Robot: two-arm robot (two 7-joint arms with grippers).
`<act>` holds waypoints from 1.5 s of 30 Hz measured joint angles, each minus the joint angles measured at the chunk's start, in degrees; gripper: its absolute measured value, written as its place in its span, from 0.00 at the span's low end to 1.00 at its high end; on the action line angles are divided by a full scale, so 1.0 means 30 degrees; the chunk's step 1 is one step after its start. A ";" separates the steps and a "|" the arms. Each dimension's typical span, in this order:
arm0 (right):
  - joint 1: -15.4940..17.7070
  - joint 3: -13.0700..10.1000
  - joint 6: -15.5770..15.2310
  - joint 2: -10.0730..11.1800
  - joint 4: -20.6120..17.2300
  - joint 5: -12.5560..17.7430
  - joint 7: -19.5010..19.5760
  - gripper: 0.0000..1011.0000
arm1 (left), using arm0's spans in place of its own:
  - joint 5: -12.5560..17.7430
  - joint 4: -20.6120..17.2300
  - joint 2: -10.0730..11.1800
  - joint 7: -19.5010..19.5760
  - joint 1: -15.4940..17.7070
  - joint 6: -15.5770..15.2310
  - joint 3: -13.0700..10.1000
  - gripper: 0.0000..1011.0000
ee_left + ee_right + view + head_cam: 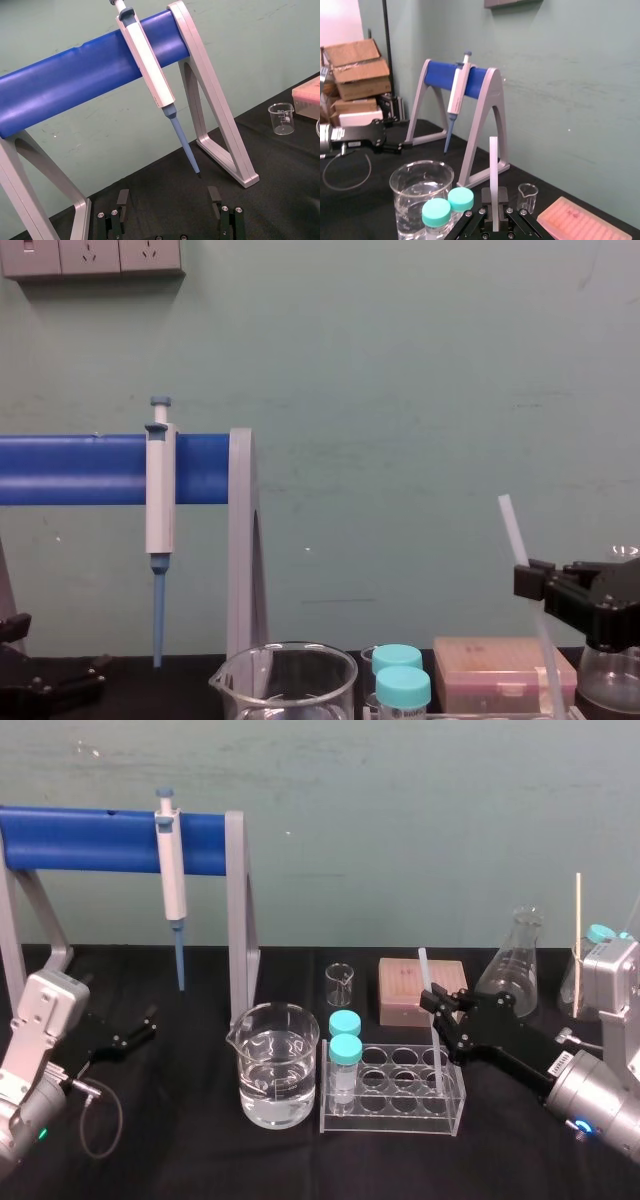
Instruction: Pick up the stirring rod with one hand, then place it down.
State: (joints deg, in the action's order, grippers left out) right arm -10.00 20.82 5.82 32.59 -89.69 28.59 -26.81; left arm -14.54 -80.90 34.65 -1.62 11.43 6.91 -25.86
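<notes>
One long, thin, translucent white stirring rod [424, 970] stands nearly upright, its top leaning slightly toward 11 o'clock. Its lower end is down inside a clear plastic tube rack [392, 1122], at the rack's 3 o'clock side. We cannot tell whether the tip touches the rack's floor.

The black, blocky right end effector [437, 1002] reaches in from 4 o'clock and is clamped on the rod partway up, above the rack's top. In the right wrist view we see the rod [493, 155] rising from between the closed fingers [503, 198]. From the chest view the rod [510, 525] tilts the same way, held by the right end effector [532, 582].

At the rack's 9 o'clock end sit two vials with teal caps [345, 1038]. Just beside the rack at 9 o'clock we find a large glass beaker part filled with clear liquid [275, 1070]. A flat pink box [410, 990] lies at the rack's 12 o'clock, a small empty glass beaker [340, 985] at 11 o'clock and a conical glass flask [520, 960] at 2 o'clock.

Farther off at 10 o'clock, a white-and-blue pipette [172, 870] hangs on a grey stand with a blue bar [90, 840]. Well apart at 9 o'clock, the left end effector [138, 1028] sits low over the black surface [200, 1160]. Its fingers [122, 200] are spread wide and hold nothing.
</notes>
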 joint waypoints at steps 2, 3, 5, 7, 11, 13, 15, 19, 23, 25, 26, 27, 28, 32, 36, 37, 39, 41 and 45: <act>0.0099 -0.0144 0.0094 -0.0091 -0.0018 0.0051 0.0017 0.06 | 0.0000 0.0000 0.0000 0.0000 0.0000 0.0000 0.0000 0.99; 0.0175 -0.0319 0.0160 -0.0176 -0.0055 0.0098 0.0023 0.06 | 0.0000 0.0000 0.0000 0.0000 0.0000 0.0000 0.0000 0.99; 0.0208 -0.0587 0.0195 -0.0261 -0.0148 0.0237 0.0005 0.06 | 0.0000 0.0000 0.0000 0.0000 0.0000 0.0001 0.0001 0.99; 0.0204 -0.0779 0.0190 -0.0300 -0.0239 0.0380 -0.0026 0.06 | -0.0001 0.0000 0.0000 0.0001 0.0000 0.0001 0.0000 0.99; -0.0071 -0.1512 -0.0075 -0.0384 -0.0671 0.1071 -0.0275 0.06 | 0.0000 0.0000 0.0000 0.0000 0.0000 0.0000 0.0000 0.99; -0.0363 -0.1962 -0.0294 -0.0419 -0.0953 0.1576 -0.0412 0.06 | -0.0001 0.0000 0.0000 0.0000 -0.0001 0.0000 0.0001 0.99; -0.0680 -0.2378 -0.0554 -0.0431 -0.1243 0.2110 -0.0516 0.06 | -0.0001 0.0000 0.0000 0.0000 0.0000 0.0000 0.0000 0.99; -0.1172 -0.2840 -0.0906 -0.0347 -0.1570 0.2850 -0.0695 0.06 | -0.0001 0.0000 0.0000 0.0000 -0.0001 0.0000 0.0000 0.99; -0.1431 -0.2930 -0.1123 -0.0211 -0.1752 0.3280 -0.0843 0.06 | 0.0000 0.0000 0.0000 0.0000 0.0001 0.0001 0.0000 0.99; -0.1467 -0.2925 -0.1178 -0.0171 -0.1800 0.3392 -0.0881 0.06 | -0.0001 0.0000 0.0000 0.0001 0.0000 0.0000 0.0001 0.99; -0.1478 -0.2911 -0.1209 -0.0150 -0.1813 0.3454 -0.0899 0.06 | -0.0001 -0.0001 0.0000 0.0000 -0.0001 0.0000 0.0000 0.99; -0.1493 -0.2875 -0.1252 -0.0120 -0.1834 0.3552 -0.0939 0.06 | -0.0001 0.0000 0.0000 0.0001 0.0000 0.0001 0.0000 0.99; -0.1493 -0.2856 -0.1271 -0.0098 -0.1850 0.3613 -0.0947 0.06 | -0.0001 0.0000 0.0000 0.0001 0.0000 0.0000 0.0000 0.99; -0.1462 -0.2751 -0.1375 0.0005 -0.1951 0.3822 -0.0953 0.06 | -0.0001 0.0000 0.0000 0.0000 0.0000 0.0000 0.0000 0.99; -0.1394 -0.2661 -0.1420 0.0104 -0.2048 0.3943 -0.0917 0.06 | 0.0000 0.0000 0.0000 0.0000 0.0000 0.0000 0.0000 0.99; -0.1367 -0.2634 -0.1441 0.0155 -0.2099 0.3960 -0.0888 0.06 | 0.0000 0.0000 0.0000 0.0000 0.0001 0.0001 0.0001 0.99; -0.1331 -0.2602 -0.1453 0.0203 -0.2134 0.3975 -0.0859 0.06 | -0.0001 0.0000 0.0000 0.0000 0.0000 0.0000 0.0000 0.99; -0.1311 -0.2571 -0.1455 0.0238 -0.2164 0.3996 -0.0842 0.06 | -0.0001 0.0000 0.0000 0.0000 0.0000 0.0000 0.0000 0.99; -0.1237 -0.2507 -0.1456 0.0334 -0.2310 0.4063 -0.0750 0.06 | -0.0002 0.0000 0.0000 0.0000 0.0000 0.0000 0.0000 0.99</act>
State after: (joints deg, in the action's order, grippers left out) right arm -13.71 13.30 1.45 33.59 -96.62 40.77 -29.06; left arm -14.55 -80.90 34.64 -1.62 11.43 6.91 -25.86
